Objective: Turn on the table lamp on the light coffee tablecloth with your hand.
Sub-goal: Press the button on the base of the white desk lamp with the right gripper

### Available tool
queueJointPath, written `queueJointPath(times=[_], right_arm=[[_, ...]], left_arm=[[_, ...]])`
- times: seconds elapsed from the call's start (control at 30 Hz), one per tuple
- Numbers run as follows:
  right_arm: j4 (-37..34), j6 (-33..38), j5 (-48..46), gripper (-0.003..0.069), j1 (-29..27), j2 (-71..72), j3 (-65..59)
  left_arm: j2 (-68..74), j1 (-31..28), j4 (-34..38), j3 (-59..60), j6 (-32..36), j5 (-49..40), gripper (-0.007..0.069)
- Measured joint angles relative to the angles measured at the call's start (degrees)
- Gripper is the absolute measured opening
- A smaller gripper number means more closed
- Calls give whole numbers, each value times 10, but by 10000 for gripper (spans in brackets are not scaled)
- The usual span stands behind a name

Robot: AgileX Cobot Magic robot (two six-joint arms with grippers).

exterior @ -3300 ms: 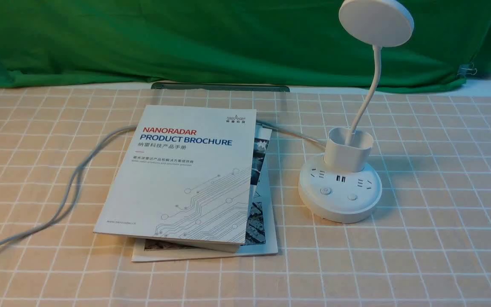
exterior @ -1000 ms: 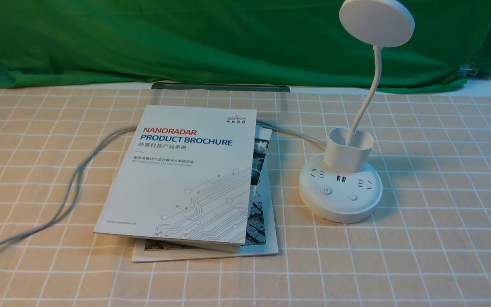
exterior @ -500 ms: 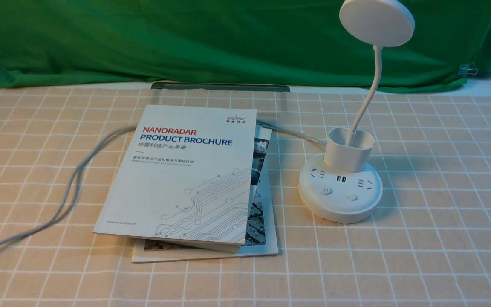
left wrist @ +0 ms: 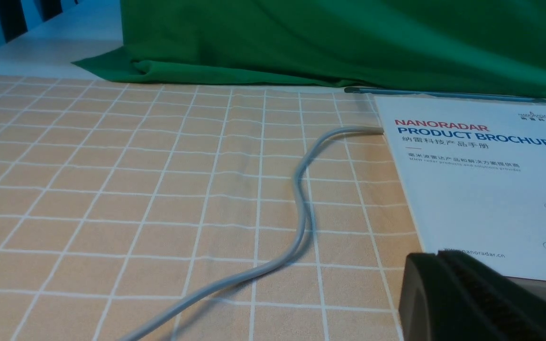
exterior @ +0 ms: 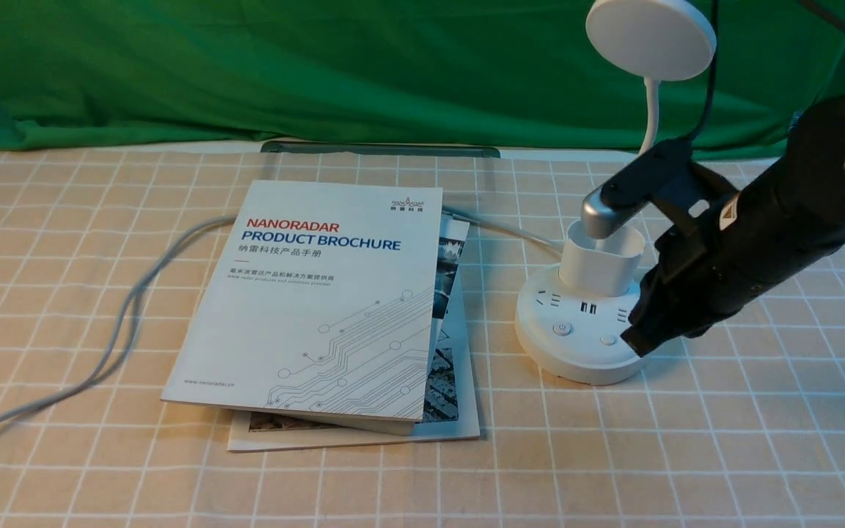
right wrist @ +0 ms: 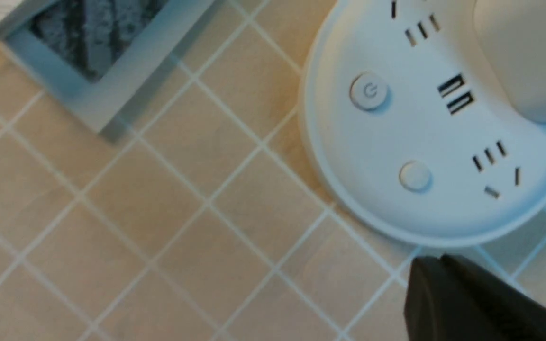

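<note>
1. One tablecloth, light tan with a grid of thin white lines, covers most of the surface, whose pale top shows past the cloth's far edge.
2. A green backdrop cloth hangs behind and folds down onto that far edge. A dark flat strip lies just in front of it.
3. Near the middle lies a white brochure printed "NANORADAR PRODUCT BROCHURE". It rests on a second booklet that sticks out at the near and right sides.
4. A grey cable snakes in from the near left, passes under the brochure and comes out towards the lamp.
5. The table lamp stands upright on the tablecloth, just right of the booklets. Its round base has sockets and two buttons, and its thin neck rises to the disc head.
6. The right arm reaches in from the right, slanting down and leftward. Its silver-grey tip sits over the cup-shaped holder's rim and hides the lower neck.
7. The right hand points down at the base's right rim, just beside the plain button. Its fingers are pressed together and hold nothing; whether it touches the base cannot be told.
8. The left hand is low at the near left, well away from the brochure. The hand is shut and holds nothing.
</note>
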State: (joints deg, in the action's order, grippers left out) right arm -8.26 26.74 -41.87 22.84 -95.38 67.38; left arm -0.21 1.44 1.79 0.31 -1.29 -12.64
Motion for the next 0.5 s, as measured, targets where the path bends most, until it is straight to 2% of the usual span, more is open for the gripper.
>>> queueJointPath(times=[0.13,0.5], right_arm=[[1,0,43,29,0,-31,0],[4,0,83,30,0,-74,0]], left_arm=[[0,0,0,0,0,0,21],[0,0,0,0,0,0,21]])
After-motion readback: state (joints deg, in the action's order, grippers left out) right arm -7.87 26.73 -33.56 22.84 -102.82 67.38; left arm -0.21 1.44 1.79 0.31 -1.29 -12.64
